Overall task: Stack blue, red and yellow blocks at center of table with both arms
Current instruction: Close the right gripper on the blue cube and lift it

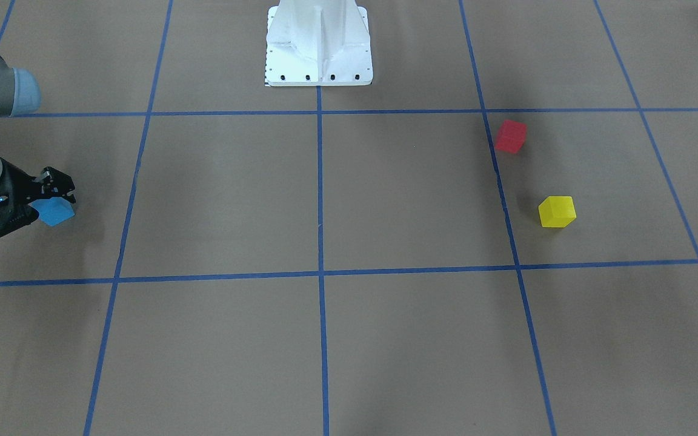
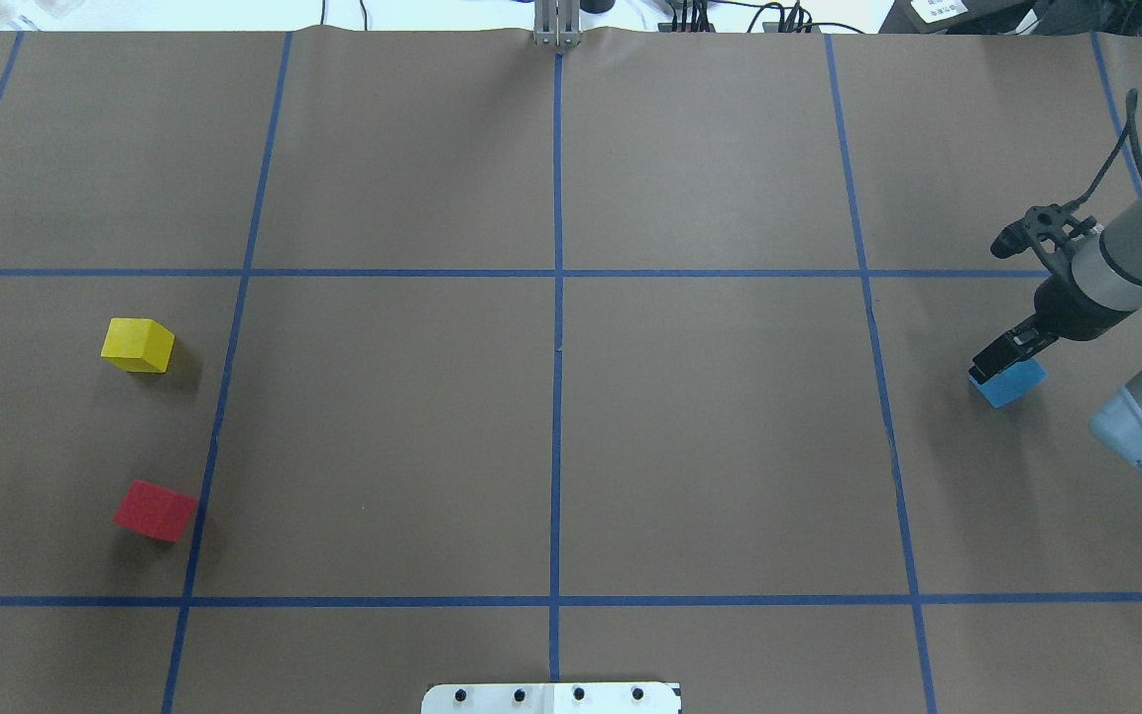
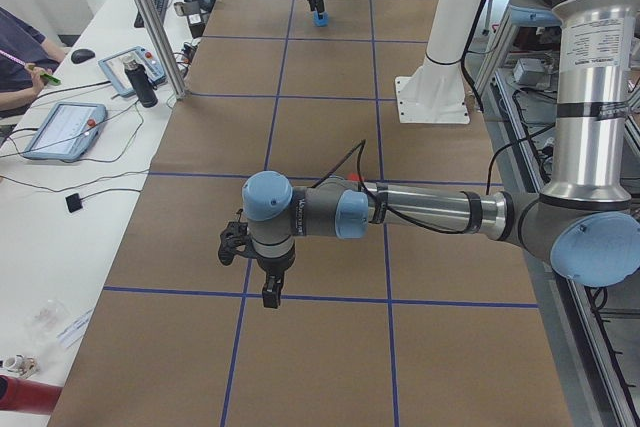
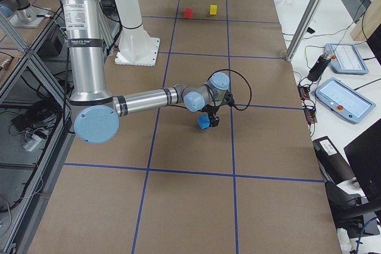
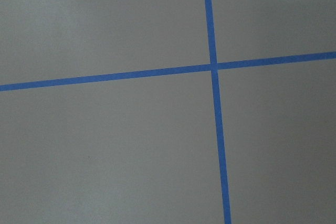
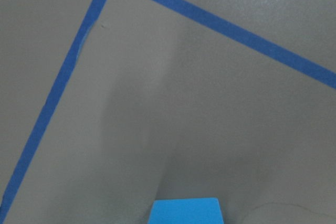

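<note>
The blue block (image 2: pixel 1007 382) is at the table's far right in the overhead view, between the fingers of my right gripper (image 2: pixel 1005 365), which is open. It also shows in the front-facing view (image 1: pixel 53 212) and at the bottom of the right wrist view (image 6: pixel 185 211). The yellow block (image 2: pixel 138 344) and the red block (image 2: pixel 155 510) lie apart on the table's left side. My left gripper (image 3: pixel 272 292) shows only in the exterior left view, pointing down over bare table; I cannot tell if it is open or shut.
The white robot base (image 1: pixel 319 45) stands at the table's near edge. Blue tape lines (image 2: pixel 557 297) divide the brown table into squares. A side bench with tablets (image 3: pixel 62 127) and an operator runs along the far side.
</note>
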